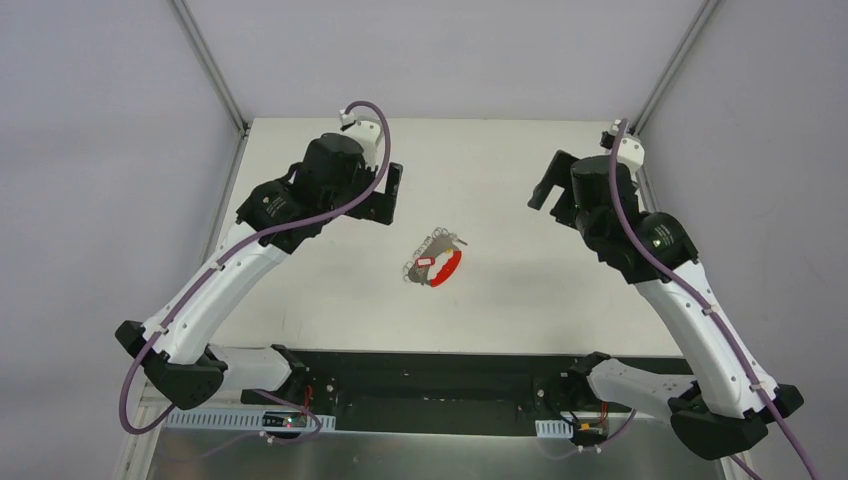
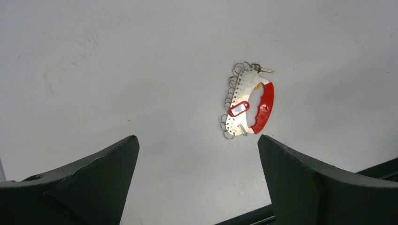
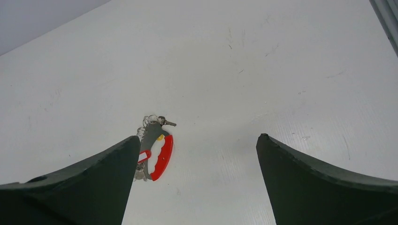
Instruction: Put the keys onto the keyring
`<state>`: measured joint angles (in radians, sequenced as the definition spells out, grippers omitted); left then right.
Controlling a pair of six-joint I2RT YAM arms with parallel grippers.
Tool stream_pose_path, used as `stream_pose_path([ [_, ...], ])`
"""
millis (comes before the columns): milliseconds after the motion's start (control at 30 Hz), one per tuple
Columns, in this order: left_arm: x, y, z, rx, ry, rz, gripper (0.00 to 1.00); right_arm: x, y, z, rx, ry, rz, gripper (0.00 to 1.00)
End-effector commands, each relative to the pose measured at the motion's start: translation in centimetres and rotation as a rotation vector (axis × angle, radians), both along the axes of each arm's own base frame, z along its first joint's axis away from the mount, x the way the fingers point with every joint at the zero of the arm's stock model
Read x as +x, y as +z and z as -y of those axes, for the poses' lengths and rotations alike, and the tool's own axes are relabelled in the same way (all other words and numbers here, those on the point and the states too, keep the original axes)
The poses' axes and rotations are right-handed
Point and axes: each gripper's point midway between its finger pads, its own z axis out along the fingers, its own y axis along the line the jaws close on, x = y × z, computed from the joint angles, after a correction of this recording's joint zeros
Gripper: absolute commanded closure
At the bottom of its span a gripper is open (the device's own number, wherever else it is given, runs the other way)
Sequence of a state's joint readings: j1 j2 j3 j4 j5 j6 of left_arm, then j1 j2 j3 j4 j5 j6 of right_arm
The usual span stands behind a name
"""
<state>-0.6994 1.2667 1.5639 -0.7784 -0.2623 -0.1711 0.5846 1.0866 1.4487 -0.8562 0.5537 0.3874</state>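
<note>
A keyring holder [image 1: 432, 262] lies flat at the middle of the white table: a silvery crescent plate edged with several small rings [image 2: 240, 91], closed by a thick red curved loop [image 2: 264, 107]. A red plastic tag [image 2: 239, 108] lies on the plate, and a yellow bit [image 2: 258, 86] shows inside. One small silvery key [image 2: 264, 70] sticks out at the plate's far end. The right wrist view shows more keys [image 3: 139, 174] at the near end, partly hidden by a finger. My left gripper [image 1: 392, 195] is open and empty, up and left of the holder. My right gripper [image 1: 545, 192] is open and empty, to its right.
The white table [image 1: 560, 300] is bounded by grey walls and two slanted metal frame posts [image 1: 210, 65] at the back corners. A black base rail [image 1: 440, 375] runs along the near edge between the arm bases.
</note>
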Motion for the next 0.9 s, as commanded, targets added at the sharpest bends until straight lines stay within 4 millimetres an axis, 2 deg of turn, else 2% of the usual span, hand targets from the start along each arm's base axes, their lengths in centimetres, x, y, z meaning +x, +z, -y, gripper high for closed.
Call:
stream_pose_path([
  [0, -0.7, -0.8, 0.9, -0.08, 0.001, -0.031, 0.0, -1.4, -0.7, 0.6, 0.018, -0.002, -0.029, 0.01],
  [167, -0.3, -2.1, 1.1, -0.033, -0.017, -0.046, 0.0, -1.7, -2.2, 1.3, -0.019, -0.021, -0.044, 0.01],
  [400, 0.0, -2.4, 0.8, 0.013, -0.044, -0.02, 0.0, -0.2, -4.4, -0.2, -0.035, 0.023, -0.067, 0.01],
  [500, 0.3, -2.4, 0.5, 0.036, -0.037, -0.003, 0.0, 0.5, -5.5, -2.1, -0.048, 0.116, -0.102, 0.01],
  [600, 0.2, -2.5, 0.4, 0.028, -0.031, -0.006, 0.0, 0.3, -6.6, -5.2, -0.027, 0.292, -0.161, 0.01],
  [733, 0.0, -2.6, 0.0, 0.015, -0.01, 0.003, 0.0, 0.4, -8.2, -8.2, 0.034, 0.416, -0.2, 0.01],
  [867, 0.1, -2.8, -0.7, 0.013, 0.027, 0.028, 0.0, 0.4, -10.3, -11.0, 0.065, 0.513, -0.265, 0.07],
])
